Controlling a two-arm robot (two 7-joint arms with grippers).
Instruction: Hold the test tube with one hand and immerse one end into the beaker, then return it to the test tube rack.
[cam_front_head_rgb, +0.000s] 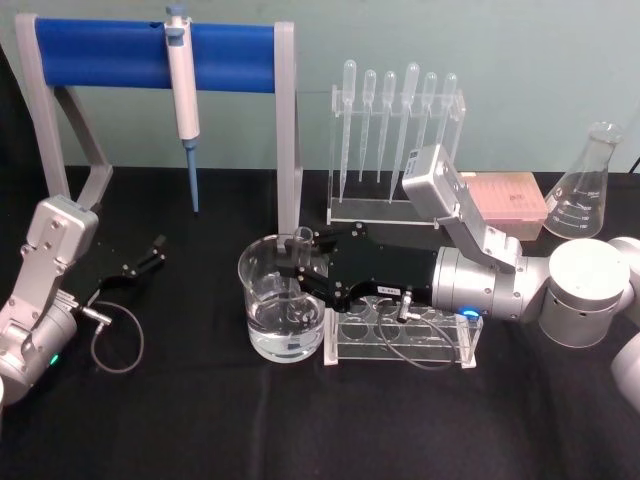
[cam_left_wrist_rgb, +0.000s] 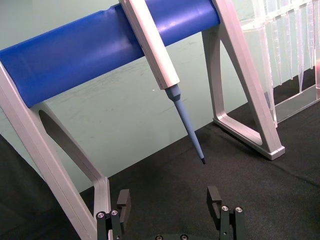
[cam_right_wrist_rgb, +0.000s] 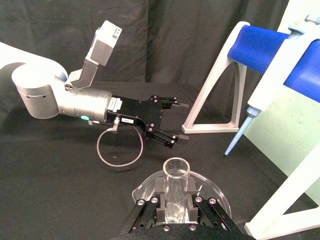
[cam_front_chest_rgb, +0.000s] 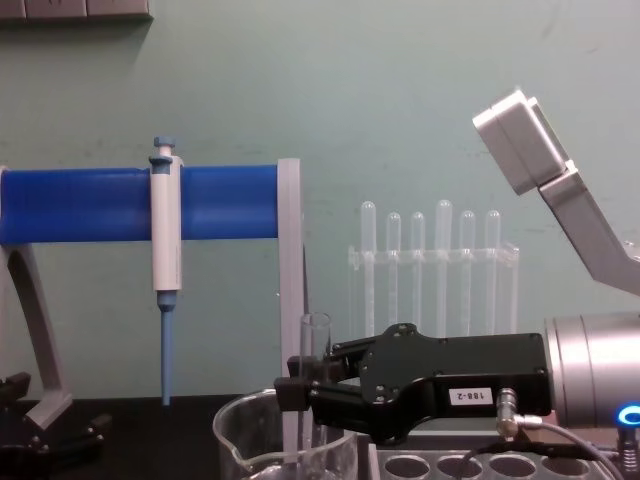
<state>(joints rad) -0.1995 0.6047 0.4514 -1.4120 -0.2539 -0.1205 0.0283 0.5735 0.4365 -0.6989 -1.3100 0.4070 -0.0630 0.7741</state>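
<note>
The right gripper (cam_front_head_rgb: 292, 265) reaches in from the right, across the rack (cam_front_head_rgb: 352, 347), to the beaker (cam_front_head_rgb: 262, 300); its 2 fingers (cam_right_wrist_rgb: 204, 214) are closed narrowly on the test tube (cam_front_head_rgb: 301, 240), clamping it a little below the open rim. This high grip keeps the black jaws level with or above the beaker's rim while the tube's lower length hangs inside. The tube stands upright within the beaker's rim, rounded end down, so that this end enters first. The beaker holds a shallow layer of clear liquid; whether the end reaches it cannot be told.

Judgement: the immersion step is in hand; the return to the rack, just beside the beaker on its right, is not yet done.

The left gripper (cam_front_head_rgb: 152, 252) lies parked low over the black table (cam_front_head_rgb: 200, 420) at the left, near the stand (cam_front_head_rgb: 285, 120); its fingers are wide apart and hold nothing; 1 arm suffices for this task.
</note>
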